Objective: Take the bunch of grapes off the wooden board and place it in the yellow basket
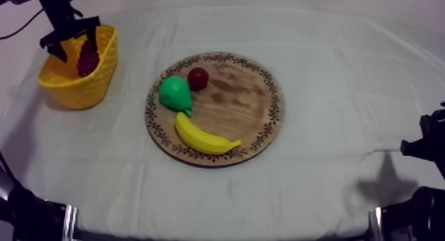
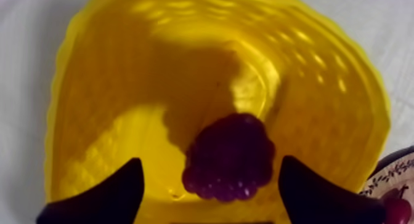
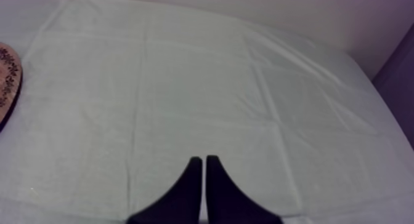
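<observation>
Evidently the dark purple bunch of toy grapes (image 2: 229,157) is laid inside the woven yellow basket (image 2: 92,103), untouched between the spread fingers of the left hand (image 2: 211,168), so only withdrawal is judged left; the right hand (image 3: 204,160) is pressed together over the table (image 3: 185,85).

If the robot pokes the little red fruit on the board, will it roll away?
Probably yes: the small red fruit looks round, so a push would likely send it rolling over the flat wooden board. The pear lies close beside it and might block it on that side. It looks smooth and small, so it may slip when pinched.
</observation>
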Robot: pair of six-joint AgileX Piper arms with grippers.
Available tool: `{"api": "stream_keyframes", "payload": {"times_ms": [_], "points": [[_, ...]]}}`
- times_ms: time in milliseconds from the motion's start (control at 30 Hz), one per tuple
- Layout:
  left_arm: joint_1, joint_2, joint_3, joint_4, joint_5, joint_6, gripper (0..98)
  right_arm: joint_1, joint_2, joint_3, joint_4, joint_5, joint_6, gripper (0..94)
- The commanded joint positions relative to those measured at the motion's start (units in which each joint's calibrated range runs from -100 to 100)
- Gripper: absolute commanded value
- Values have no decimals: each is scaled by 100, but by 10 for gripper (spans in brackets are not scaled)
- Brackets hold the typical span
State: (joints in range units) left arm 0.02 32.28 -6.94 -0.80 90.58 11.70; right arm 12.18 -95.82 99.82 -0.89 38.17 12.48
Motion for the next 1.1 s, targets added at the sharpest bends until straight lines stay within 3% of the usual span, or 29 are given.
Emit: {"api": "stream_keyframes", "payload": {"times_ms": [0,233,433,700,1067], "points": [[-31,-34,93,36,-82,-36,916,0,-2,-5,-1,-3,-1,3],[-91,-519,515,87,-293,-114,955,0,-2,-5,-1,-3,-1,3],[-40,-1441,1121,152,-495,-160,928,0,-2,-5,-1,-3,-1,3],[119,-3098,2506,229,-1092,-121,760,0,-2,-5,-1,-3,-1,3],[156,-5362,4281,277,-1973,-333,482,0,-2,-5,-1,-3,-1,3]]}}
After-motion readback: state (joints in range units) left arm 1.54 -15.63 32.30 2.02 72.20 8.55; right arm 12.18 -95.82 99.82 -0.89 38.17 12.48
